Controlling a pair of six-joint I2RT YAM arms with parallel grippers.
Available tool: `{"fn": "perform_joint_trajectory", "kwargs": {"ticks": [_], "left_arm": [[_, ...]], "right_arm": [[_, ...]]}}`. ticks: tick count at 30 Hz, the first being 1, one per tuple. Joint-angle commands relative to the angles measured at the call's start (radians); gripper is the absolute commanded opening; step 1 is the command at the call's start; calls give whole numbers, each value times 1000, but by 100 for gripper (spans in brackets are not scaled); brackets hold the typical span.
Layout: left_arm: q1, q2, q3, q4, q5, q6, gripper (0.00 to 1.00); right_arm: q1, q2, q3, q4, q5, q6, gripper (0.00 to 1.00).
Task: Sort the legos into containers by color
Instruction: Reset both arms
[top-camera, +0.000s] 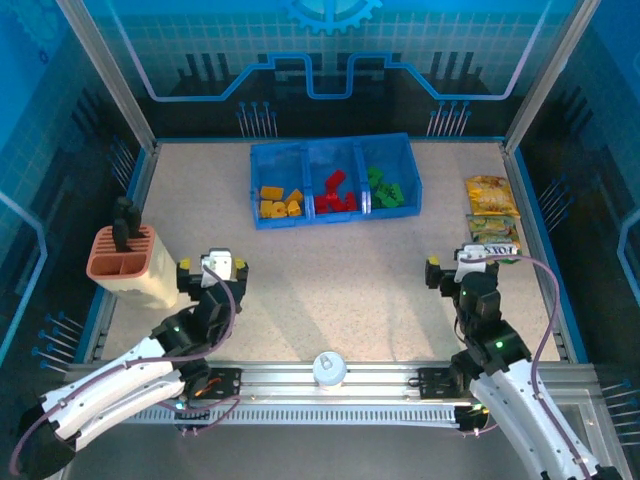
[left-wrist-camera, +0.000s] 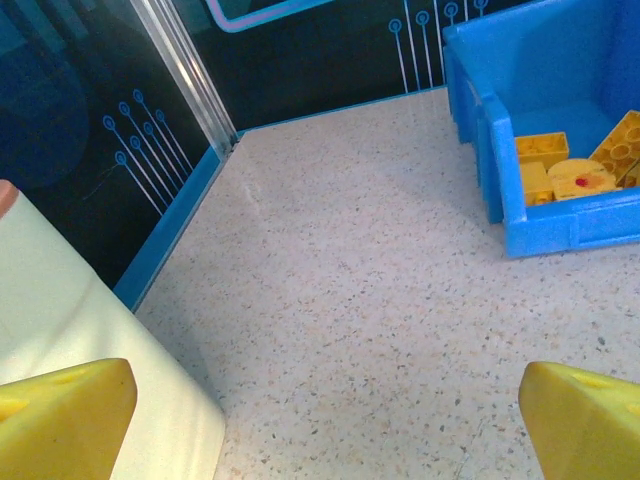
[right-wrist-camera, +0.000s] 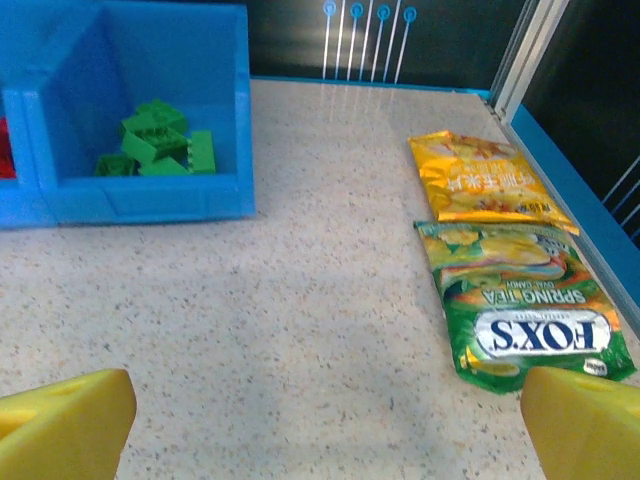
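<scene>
Legos (top-camera: 338, 190) lie color-sorted in the containers (top-camera: 262, 160); left gripper (top-camera: 212, 266) and right gripper (top-camera: 463, 262) hover spread wide, empty, over the tabletop (top-camera: 330, 280).

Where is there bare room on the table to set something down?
The widest bare patch lies between the blue tray, the left tool and the right tool, both open. Another lies left of the tray, behind the terracotta holder. A narrower strip separates the tray from the snack packets. Crowded: the right edge by the packets, the left edge by the holder.
</scene>
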Motion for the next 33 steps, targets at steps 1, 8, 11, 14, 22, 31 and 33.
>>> {"fn": "perform_joint_trajectory", "kwargs": {"ticks": [1, 8, 11, 14, 22, 31, 33], "left_arm": [[-4, -11, -29, 10, -36, -48, 99], [-1, -26, -106, 114, -31, -18, 99], [4, -24, -107, 122, -29, -14, 99], [13, -22, -109, 136, -12, 3, 99], [46, -17, -118, 182, 8, 24, 99], [124, 24, -127, 260, 88, 40, 99], [137, 47, -123, 280, 101, 42, 99]], "right_arm": [[9, -24, -20, -9, 34, 17, 100], [9, -34, -71, 4, -9, 4, 100], [8, -32, -103, 37, -16, 5, 100], [9, -27, -113, 59, -29, -6, 100], [-7, 26, -142, 193, -13, -25, 100], [-69, 195, -137, 356, -60, -33, 100], [-73, 219, -148, 412, -59, -42, 100]]}}
